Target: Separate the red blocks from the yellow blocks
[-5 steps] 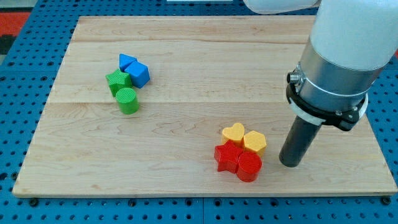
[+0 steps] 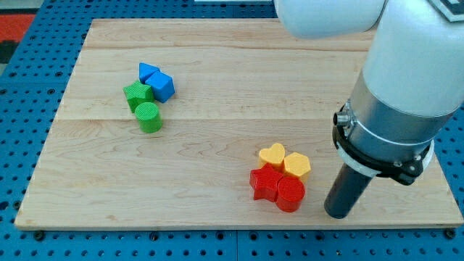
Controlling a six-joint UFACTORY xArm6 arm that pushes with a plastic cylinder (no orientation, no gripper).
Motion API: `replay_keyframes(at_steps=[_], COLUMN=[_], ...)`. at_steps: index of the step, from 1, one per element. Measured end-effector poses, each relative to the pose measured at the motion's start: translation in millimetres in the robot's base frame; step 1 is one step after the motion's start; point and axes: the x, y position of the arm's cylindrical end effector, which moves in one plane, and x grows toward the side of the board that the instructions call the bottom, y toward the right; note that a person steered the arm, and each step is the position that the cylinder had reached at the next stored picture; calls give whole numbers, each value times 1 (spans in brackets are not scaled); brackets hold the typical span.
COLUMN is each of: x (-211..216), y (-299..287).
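A red star block (image 2: pixel 264 182) and a red cylinder (image 2: pixel 291 193) sit pressed together near the view's bottom, right of centre. A yellow heart block (image 2: pixel 272 155) and a second yellow block (image 2: pixel 297 165) touch them just above. All four form one tight cluster. My tip (image 2: pixel 339 214) rests on the board to the right of the red cylinder, a short gap away, slightly lower in the view than the cluster.
At the view's upper left stands another cluster: two blue blocks (image 2: pixel 156 80), a green star block (image 2: pixel 137 95) and a green cylinder (image 2: pixel 149 117). The wooden board (image 2: pixel 217 65) lies on a blue pegboard; its bottom edge runs just below my tip.
My tip has moved toward the view's bottom, from level with the red cylinder to below the red cylinder's level. No block has moved.
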Motion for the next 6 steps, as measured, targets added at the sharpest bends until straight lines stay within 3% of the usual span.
replay_keyframes(at_steps=[3,6], x=[-32,-39], y=[-63,-218])
